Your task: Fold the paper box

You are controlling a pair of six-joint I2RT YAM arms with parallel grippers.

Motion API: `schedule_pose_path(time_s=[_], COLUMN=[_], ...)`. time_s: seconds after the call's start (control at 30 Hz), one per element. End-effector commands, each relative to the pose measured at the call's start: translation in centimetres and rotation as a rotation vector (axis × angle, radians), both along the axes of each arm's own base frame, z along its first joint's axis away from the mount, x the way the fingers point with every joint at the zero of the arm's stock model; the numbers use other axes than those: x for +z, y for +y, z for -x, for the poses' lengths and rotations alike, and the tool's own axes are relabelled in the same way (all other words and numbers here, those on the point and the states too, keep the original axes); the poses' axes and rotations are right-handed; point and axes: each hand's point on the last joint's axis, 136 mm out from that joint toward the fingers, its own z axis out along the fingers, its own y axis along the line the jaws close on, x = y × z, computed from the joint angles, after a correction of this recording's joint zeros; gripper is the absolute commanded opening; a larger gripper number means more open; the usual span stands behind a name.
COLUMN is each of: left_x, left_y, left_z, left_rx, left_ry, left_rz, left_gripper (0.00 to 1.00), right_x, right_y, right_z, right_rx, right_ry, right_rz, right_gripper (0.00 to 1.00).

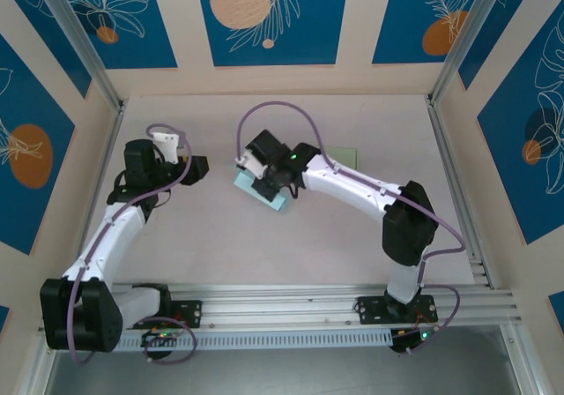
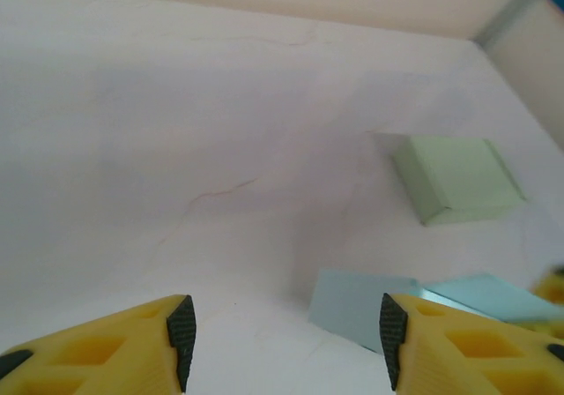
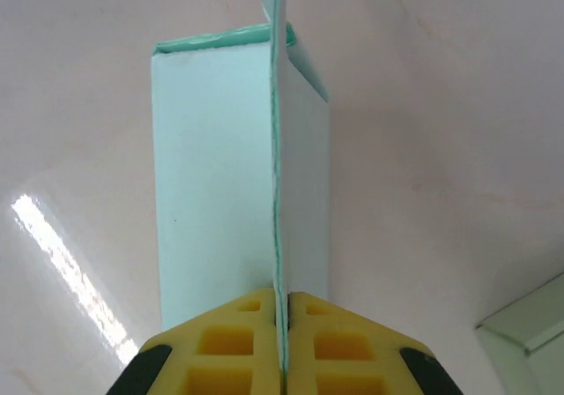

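Blue box, table ctr, lying flat, part-folded. Right gripper pinched tight on its upright flap, prob. to crease it over. Left gripper, fingers apart, nothing held, hangs left of the box, prob. ready to brace it. Green box near, behind.

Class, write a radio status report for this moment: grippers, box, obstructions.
Left gripper open, empty. Right gripper shut on the blue box, pinching its upright panel. Green box sits apart, not in the way.
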Motion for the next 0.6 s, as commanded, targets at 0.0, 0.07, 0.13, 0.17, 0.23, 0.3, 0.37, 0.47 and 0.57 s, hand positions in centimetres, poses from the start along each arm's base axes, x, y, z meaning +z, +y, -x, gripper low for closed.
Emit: schedule_pose_path(time_s=[0.0, 0.07, 0.13, 0.17, 0.23, 0.3, 0.37, 0.47, 0.57], left_x=[1.8, 1.7, 0.7, 0.2, -0.4, -0.6, -1.6, -3.5, -4.7], left_y=[-4.3, -5.7, -5.7, -5.7, -6.0, -6.7, -7.3, -8.4, -8.6], left_z=[1.7, 2.9, 2.4, 2.1, 1.9, 2.0, 2.0, 2.1, 1.5], left_rx=[-0.393, -0.562, -0.593, -0.601, -0.654, -0.722, -0.763, -0.818, -0.829], left_ry=[-0.198, -0.266, -0.264, -0.257, -0.251, -0.239, -0.189, -0.133, -0.103], left_rz=[0.062, 0.075, 0.033, 0.013, 0.003, 0.037, 0.034, -0.027, -0.066], left_gripper=[0.63, 0.66, 0.67, 0.68, 0.68, 0.69, 0.69, 0.69, 0.69], right_x=[-1.4, -1.4, -1.1, -1.2, -1.7, -2.4, -3.2, -3.7, -3.5], right_y=[-0.5, -0.4, -0.1, -0.1, 0.0, 0.2, 0.2, 0.4, 0.6], right_z=[2.7, 2.5, 2.5, 2.3, 1.8, 1.5, 0.9, 0.7, 0.5], right_rx=[0.066, 0.092, 0.129, 0.136, 0.139, 0.144, 0.136, 0.138, 0.142], right_ry=[0.252, 0.292, 0.333, 0.349, 0.381, 0.414, 0.43, 0.445, 0.441], right_rz=[-0.059, -0.096, -0.143, -0.156, -0.164, -0.164, -0.148, -0.144, -0.148], right_gripper=[0.04, 0.04, 0.05, 0.05, 0.05, 0.05, 0.05, 0.08, 0.09])
